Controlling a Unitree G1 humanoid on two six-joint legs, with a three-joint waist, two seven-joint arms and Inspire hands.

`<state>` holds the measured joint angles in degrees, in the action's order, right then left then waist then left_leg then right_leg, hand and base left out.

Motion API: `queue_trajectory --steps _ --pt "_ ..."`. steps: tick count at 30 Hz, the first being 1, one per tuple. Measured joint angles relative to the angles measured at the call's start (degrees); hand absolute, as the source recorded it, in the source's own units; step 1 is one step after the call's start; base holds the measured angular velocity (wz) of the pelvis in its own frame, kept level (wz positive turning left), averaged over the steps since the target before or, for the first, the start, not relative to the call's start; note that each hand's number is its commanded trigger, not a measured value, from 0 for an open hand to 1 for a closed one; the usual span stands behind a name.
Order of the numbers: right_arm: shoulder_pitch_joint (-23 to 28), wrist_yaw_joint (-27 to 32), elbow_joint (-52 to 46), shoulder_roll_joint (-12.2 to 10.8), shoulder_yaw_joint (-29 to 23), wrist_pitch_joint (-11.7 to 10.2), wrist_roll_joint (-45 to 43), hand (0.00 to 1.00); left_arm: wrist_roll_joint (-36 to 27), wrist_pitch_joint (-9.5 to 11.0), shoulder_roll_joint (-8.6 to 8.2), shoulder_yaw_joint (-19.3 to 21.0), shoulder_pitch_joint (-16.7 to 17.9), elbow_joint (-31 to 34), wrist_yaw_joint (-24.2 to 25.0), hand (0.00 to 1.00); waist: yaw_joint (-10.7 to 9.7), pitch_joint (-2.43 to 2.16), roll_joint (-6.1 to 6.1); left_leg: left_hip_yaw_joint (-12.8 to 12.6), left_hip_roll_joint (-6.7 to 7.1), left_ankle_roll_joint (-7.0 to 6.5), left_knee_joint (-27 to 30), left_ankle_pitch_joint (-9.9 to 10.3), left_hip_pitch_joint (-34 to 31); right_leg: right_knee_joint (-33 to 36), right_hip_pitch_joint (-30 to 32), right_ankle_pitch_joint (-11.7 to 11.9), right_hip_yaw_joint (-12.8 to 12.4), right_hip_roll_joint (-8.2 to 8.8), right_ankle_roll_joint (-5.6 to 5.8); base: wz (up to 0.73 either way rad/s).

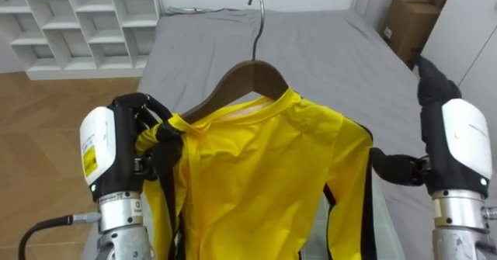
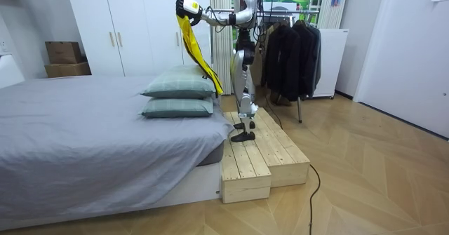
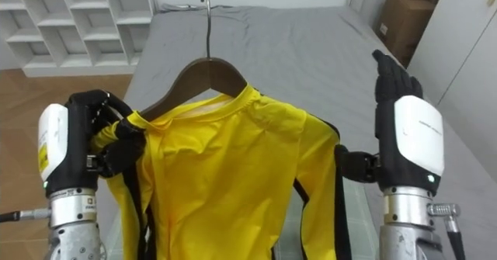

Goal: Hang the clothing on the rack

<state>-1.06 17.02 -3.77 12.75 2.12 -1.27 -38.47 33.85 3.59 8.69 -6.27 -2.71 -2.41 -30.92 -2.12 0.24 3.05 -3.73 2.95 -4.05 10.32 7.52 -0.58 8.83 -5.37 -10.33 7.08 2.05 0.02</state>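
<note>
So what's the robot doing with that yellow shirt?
It is holding up a yellow shirt on a wooden hanger above the grey bed. Its left robot hand is curled round one shoulder of the shirt. Its right robot hand is open by the other shoulder. The robot stands on a wooden platform beside the bed, with a clothes rack behind it. The shirt is not on the rack yet.

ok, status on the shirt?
Left hand fingers shut on yellow shirt at wooden hanger end. Right hand open beside it. Shirt not yet on clothes rack; rack behind robot, bed ahead.
</note>
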Motion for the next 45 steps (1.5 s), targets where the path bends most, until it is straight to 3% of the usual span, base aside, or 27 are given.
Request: queue_trajectory --steps 6,12,15,19,23,45 --pt "-0.27 -8.00 -3.17 1.17 0.67 0.67 2.82 0.00 3.21 -0.80 -0.05 -0.62 0.05 0.99 1.44 1.00 1.24 -0.09 0.07 -0.15 -0.05 0.01 0.10 -0.01 0.44 0.00 -0.53 0.00 0.08 -0.01 0.00 0.00" --pt "-0.33 -13.51 -6.45 2.41 0.74 -0.13 12.93 0.00 6.42 -0.66 0.00 -0.49 -0.04 1.07 1.88 1.00 1.89 -0.12 0.23 -0.07 -0.12 0.01 0.17 -0.01 0.74 -0.04 -0.79 0.00 -0.51 -0.06 0.00 -0.01" --pt "-0.54 -15.74 -6.44 2.47 0.65 -0.41 17.79 0.00 6.79 -0.41 0.01 -0.32 -0.05 1.07 1.87 1.00 1.87 -0.02 0.62 0.03 -0.12 0.04 0.35 0.01 0.97 -0.10 -1.16 0.00 -0.46 -0.07 0.00 0.00" --pt "-0.64 -18.63 -6.44 2.79 -0.09 -0.46 22.13 0.00 6.77 0.26 0.02 0.00 -0.05 1.06 1.86 1.00 1.83 0.45 1.80 0.53 -0.07 0.10 0.46 0.05 0.74 -0.14 -1.11 0.00 -0.36 -0.15 0.00 0.02" --pt "-0.69 -19.77 -6.44 3.27 -1.82 -0.46 23.27 0.00 6.80 0.37 0.05 0.01 0.07 1.04 1.86 1.00 1.74 0.34 2.46 0.85 0.02 0.11 0.68 0.06 0.26 -0.14 -0.92 0.00 0.33 -0.11 -0.01 0.06" --pt "-1.77 -28.55 -6.03 3.41 -3.39 -0.34 24.99 0.00 6.87 0.37 0.09 0.11 0.05 1.05 1.92 1.00 1.03 0.30 2.45 0.99 -0.06 0.14 0.62 0.06 0.33 -0.20 -1.00 0.00 0.83 -0.13 -0.01 0.00"
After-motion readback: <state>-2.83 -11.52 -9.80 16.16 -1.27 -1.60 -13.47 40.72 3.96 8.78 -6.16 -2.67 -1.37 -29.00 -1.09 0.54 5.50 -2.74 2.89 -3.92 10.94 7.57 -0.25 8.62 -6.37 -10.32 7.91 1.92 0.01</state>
